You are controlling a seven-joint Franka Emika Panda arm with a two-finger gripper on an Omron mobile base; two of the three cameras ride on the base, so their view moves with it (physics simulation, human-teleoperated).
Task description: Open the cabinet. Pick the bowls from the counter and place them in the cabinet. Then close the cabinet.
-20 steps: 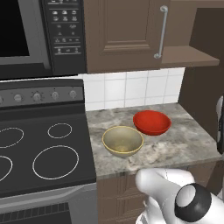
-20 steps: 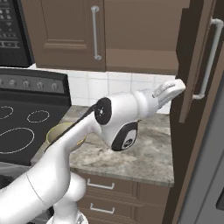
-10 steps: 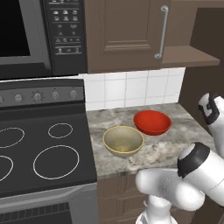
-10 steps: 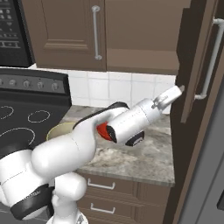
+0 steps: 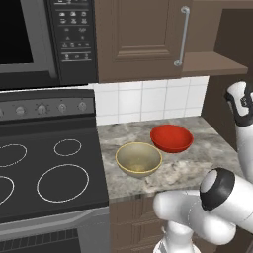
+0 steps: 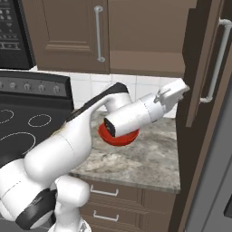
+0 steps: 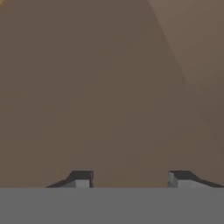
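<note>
The cabinet [image 5: 138,39] has its left door shut. Its right door [image 6: 204,54] is swung open, so the wooden shelf [image 5: 212,63] shows. My gripper [image 6: 182,87] hangs right at the open door's inner face, below the shelf. In the hand view the gripper [image 7: 130,179] is open, its fingertips [image 7: 81,178] apart with nothing between them and brown wood close ahead. The two bowls stand side by side on the counter [image 5: 188,168]: the red bowl [image 5: 171,138] further back and the tan bowl [image 5: 139,159] nearer the stove. My forearm crosses over the red bowl [image 6: 118,138].
A black stovetop [image 5: 49,168] borders the counter on the left, with a microwave [image 5: 29,39] above it. Drawer fronts [image 6: 108,195] sit under the counter. A tall grey panel [image 6: 217,181] stands to the right of the open door.
My elbow and forearm have swung up and rolled over the counter. The hand has stayed by the open door. The bowls have not moved.
</note>
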